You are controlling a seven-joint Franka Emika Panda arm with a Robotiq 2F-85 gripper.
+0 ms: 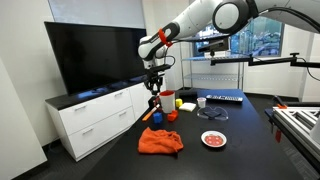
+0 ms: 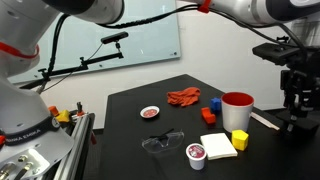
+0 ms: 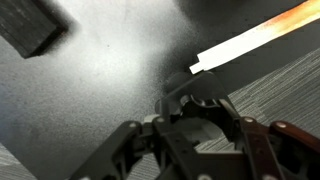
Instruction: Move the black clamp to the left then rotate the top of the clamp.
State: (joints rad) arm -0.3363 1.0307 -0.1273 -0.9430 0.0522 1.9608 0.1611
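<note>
Pincer on the clamp at the counter's edge

My pincer [image 3: 188,110] is half open around the top of the black clamp [image 2: 297,122], which stands upright at the counter [image 2: 130,135] edge, near the red cup [image 2: 237,106] and a wooden stick [image 3: 260,35].

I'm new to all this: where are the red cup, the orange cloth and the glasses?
Red cup [image 2: 237,108]: in an exterior view, on its side wall.
Orange cloth [image 1: 160,142]: in an exterior view, middle of the heap.
Glasses [image 2: 163,143]: in an exterior view, middle of the frame.
</note>
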